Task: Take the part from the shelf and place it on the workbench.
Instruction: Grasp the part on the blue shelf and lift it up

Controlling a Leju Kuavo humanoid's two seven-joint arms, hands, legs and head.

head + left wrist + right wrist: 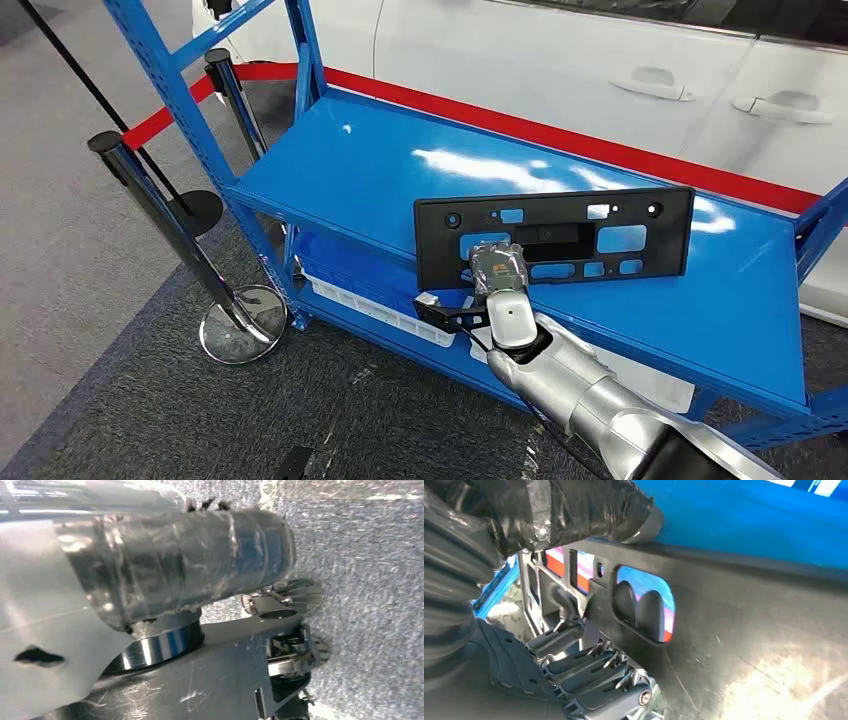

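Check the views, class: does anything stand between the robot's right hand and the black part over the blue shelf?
Nothing visible does. The right hand already grips the black part at its lower edge over the blue shelf; fingertips show through a cutout.

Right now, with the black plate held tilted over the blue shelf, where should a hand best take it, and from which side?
Take the black plate at its near long edge, from the robot's side: it is held tilted, and the cut-outs there let fingers hook through, as the right hand does.
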